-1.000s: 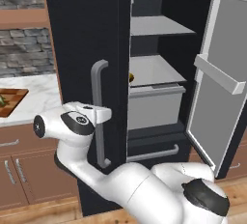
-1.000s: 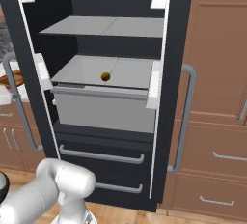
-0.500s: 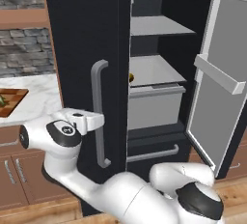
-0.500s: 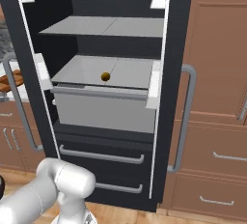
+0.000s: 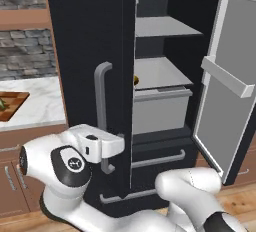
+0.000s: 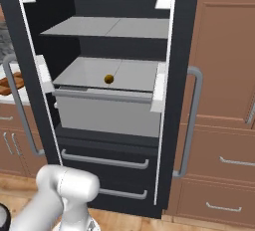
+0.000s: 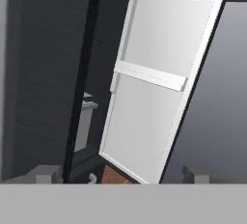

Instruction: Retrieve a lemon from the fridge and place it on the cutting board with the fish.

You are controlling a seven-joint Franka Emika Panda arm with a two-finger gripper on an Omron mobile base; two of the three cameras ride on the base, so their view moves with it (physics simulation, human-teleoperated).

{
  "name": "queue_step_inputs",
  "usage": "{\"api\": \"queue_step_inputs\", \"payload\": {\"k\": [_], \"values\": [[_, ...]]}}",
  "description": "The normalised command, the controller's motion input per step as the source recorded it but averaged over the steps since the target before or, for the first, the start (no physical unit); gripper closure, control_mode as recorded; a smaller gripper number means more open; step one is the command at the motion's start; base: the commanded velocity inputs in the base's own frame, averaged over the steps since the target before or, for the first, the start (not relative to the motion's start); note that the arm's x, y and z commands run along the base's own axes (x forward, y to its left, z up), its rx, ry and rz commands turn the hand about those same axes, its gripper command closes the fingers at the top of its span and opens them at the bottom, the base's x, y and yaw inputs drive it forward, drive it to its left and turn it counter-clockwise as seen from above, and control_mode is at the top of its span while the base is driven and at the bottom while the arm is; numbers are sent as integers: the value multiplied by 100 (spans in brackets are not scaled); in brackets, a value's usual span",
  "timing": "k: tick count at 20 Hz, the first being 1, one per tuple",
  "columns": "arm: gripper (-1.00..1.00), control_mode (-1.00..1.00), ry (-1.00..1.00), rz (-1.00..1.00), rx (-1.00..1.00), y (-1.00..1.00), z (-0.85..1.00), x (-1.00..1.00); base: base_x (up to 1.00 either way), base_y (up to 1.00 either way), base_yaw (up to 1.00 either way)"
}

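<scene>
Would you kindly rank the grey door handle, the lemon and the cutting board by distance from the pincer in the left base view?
1. Handle, right beside the pincer.
2. Lemon, up on the fridge shelf.
3. Cutting board, far left on the counter.

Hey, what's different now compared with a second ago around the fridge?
The arm has swung lower in the left base view, its hand now beside the fridge's left door handle. The gripper has opened wide and holds nothing. The lemon stays on its shelf, both doors stay open, and the cutting board hasn't moved.
</scene>
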Motion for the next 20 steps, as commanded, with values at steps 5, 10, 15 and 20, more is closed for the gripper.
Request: {"api": "queue_step_inputs", "payload": {"k": [5,10,15,20], "values": [[-100,-100,0,-6,0,-87,39,-96,0,0,0],[-100,-100,0,-5,8,-98,21,-84,0,0,0],[-100,-100,-5,-3,19,-84,7,-43,0,0,0],[-100,-100,3,-1,38,-82,1,12,0,0,0]]}}
